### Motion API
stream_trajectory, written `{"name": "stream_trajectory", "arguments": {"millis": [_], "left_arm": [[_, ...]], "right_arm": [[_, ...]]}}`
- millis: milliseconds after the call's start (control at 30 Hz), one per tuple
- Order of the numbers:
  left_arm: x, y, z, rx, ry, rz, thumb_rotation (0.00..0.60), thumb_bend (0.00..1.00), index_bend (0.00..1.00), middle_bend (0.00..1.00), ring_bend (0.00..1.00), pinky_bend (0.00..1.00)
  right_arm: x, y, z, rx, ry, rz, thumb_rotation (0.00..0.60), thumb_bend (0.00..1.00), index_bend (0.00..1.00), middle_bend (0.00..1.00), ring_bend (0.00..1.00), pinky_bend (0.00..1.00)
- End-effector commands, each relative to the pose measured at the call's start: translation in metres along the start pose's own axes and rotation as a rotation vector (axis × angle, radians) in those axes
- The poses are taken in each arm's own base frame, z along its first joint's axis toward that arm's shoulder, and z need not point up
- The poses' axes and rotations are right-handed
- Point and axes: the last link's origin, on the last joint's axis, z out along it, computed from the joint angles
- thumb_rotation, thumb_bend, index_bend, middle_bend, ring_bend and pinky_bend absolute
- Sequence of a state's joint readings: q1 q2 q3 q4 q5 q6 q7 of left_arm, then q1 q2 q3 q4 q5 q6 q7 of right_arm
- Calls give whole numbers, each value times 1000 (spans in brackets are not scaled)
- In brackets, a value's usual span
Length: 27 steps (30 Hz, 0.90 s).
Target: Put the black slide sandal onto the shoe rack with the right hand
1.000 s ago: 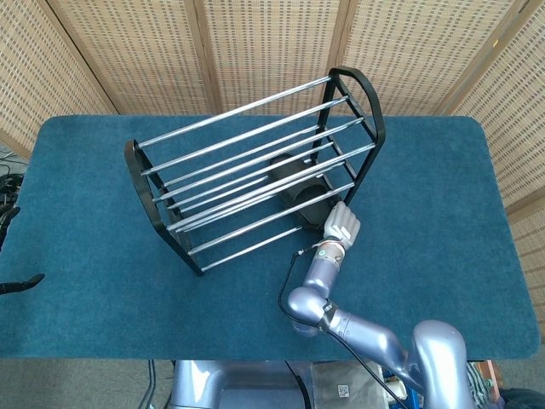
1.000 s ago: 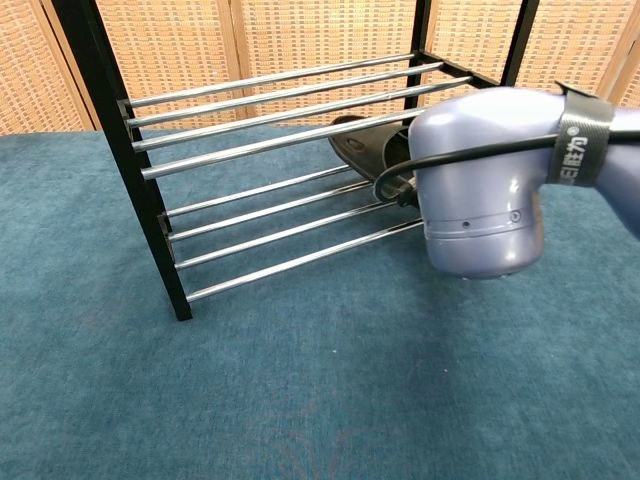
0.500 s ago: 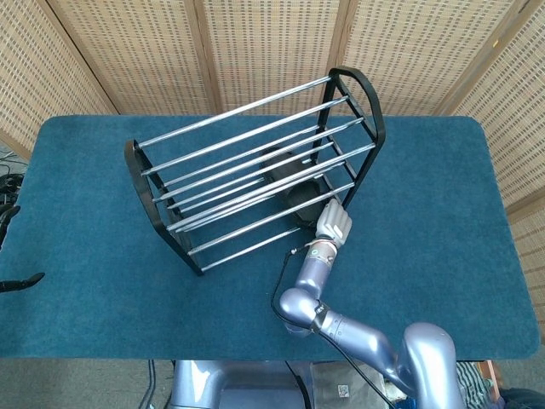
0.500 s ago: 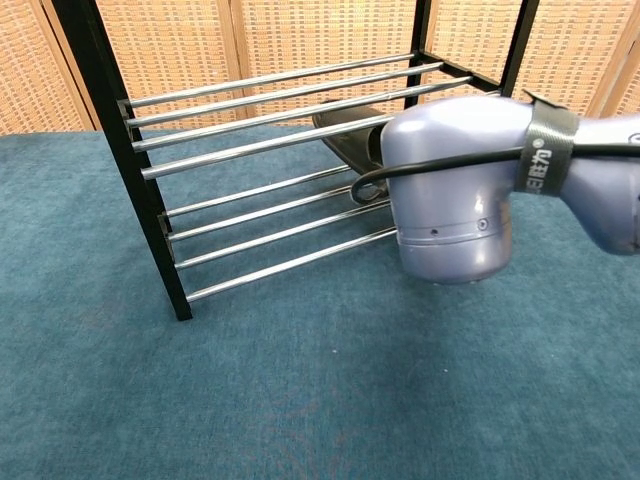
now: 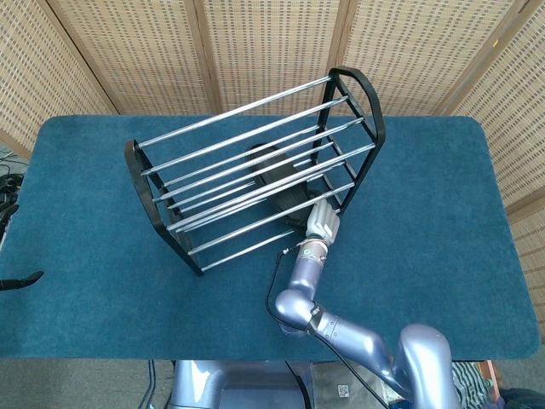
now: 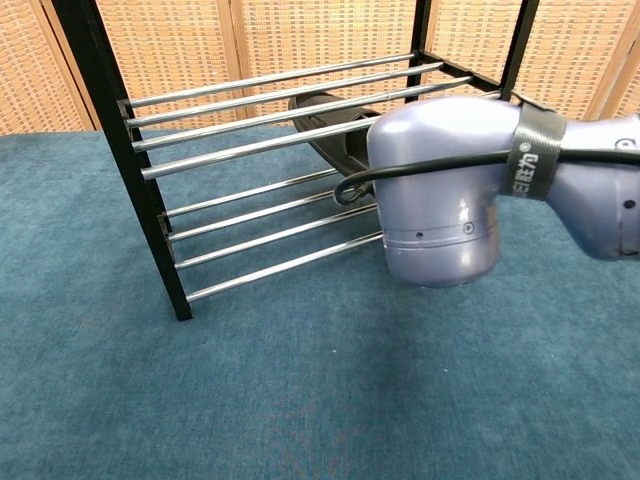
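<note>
Wicker screens behind, blue-carpeted counter [image 5: 102, 256] carrying the shoe rack [image 5: 255, 162]. We're seeing the black slide sandal [image 5: 271, 170] tilted above the lower rails, toward the rack's right end. It's looking light, rubbery, grippy; best taken by the strap or sole edge. Right hand [image 5: 322, 221] is at its near end; grip state we can't tell. Versus a second ago, sandal and hand are sitting further left along the rails.

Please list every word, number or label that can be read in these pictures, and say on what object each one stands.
One printed text only: white characters on the black strap around the right arm, chest view; sideways and too blurred to read.
Shoe rack, black slide sandal, table: no text visible.
</note>
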State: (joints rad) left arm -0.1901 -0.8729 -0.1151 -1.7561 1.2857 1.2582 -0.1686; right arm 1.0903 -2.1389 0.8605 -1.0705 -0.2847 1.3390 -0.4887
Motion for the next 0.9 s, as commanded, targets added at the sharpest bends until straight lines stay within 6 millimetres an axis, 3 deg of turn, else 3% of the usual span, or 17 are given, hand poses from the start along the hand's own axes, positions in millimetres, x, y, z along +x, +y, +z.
{"name": "stream_trajectory", "arguments": {"millis": [33,67,133,900], "left_arm": [[1,0,0,1,1,-4,600,35,0,0,0,0],[1,0,0,1,1,-5,600,35,0,0,0,0],[1,-1,0,2,1,-6,600,35,0,0,0,0],[3,1,-3,-14,8,-12,600,35,0,0,0,0]], "right_arm": [[-5,0,-3,-18,-73,6,600,39,78,51,42,36],[-4,-1,-4,-25,-86,11,600,1,24,3,0,0],[-3,-1,-5,-29,-92,4,600,0,0,0,0,0],[13,7,-18,35,-98,-5,600,0,0,0,0,0]]}}
